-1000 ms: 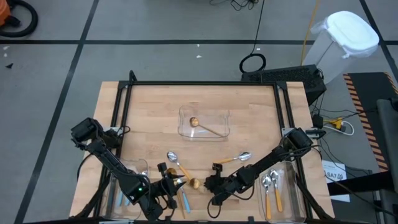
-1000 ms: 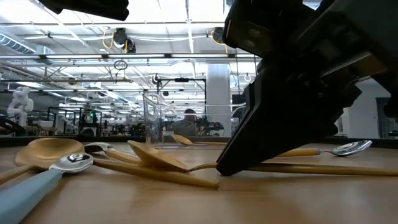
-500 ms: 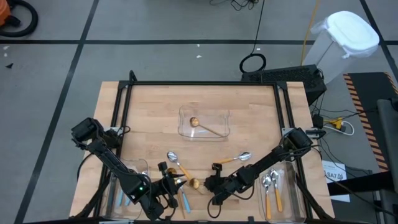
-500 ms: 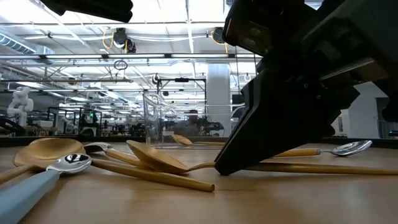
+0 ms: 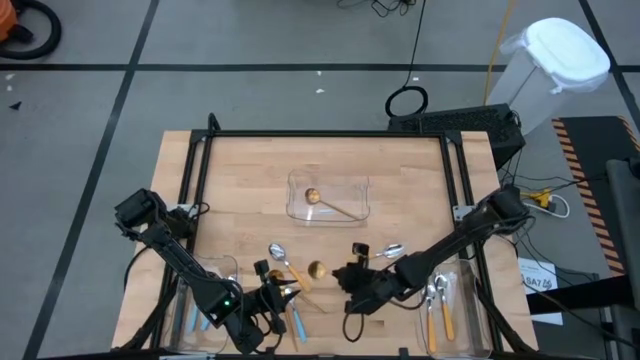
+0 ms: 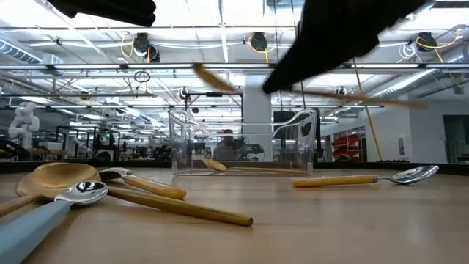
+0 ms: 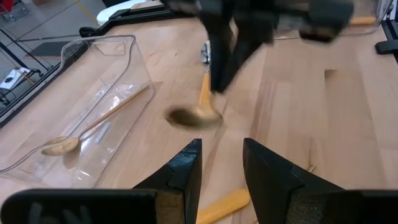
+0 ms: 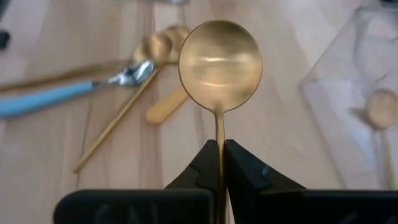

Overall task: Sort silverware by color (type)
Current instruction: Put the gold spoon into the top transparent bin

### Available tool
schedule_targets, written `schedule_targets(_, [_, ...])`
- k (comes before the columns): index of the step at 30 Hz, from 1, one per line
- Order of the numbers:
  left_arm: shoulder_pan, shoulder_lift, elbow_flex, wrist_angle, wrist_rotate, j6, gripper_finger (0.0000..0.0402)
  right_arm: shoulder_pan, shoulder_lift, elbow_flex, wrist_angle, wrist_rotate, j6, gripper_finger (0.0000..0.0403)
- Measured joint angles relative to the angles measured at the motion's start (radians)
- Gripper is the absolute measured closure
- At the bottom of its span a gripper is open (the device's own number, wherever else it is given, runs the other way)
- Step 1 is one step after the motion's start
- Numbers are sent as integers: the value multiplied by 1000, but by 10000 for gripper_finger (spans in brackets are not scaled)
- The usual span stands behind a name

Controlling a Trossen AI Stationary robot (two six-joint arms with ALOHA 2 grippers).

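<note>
My right gripper is shut on an all-gold spoon and holds it above the table's near middle. Its round bowl points toward my left gripper, which hovers open over loose spoons with nothing between its fingers. On the table below lie a gold spoon, a blue-handled spoon and an orange-handled spoon. Another orange-handled spoon lies flat to the right. My right gripper pinches the gold spoon's thin handle between its two fingers, a short way behind the bowl. The fingers lie along the handle and slant down. The spoon is lifted clear of the table, bowl ahead of the fingertips, its handle end sticking out behind.
A clear tray at the table's middle holds one gold spoon. A clear tray at the near left holds blue-handled spoons, and one at the near right holds orange-handled ones. Black rails frame the wooden top.
My right gripper has risen and drawn a little toward the far edge, staying shut on the gold spoon. The spoon, which lay on the table among the others, is now lifted clear and nearly level. My left gripper has kept still.
</note>
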Motion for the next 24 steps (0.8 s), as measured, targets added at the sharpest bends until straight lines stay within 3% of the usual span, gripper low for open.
schedule_targets(14, [-7, 26, 0, 21, 1, -17, 284, -79, -240, 2, -90, 19, -212, 393])
schedule_targets(24, [23, 58, 0, 28, 13, 25, 284, -241, -264, 2, -86, -124, -404, 394])
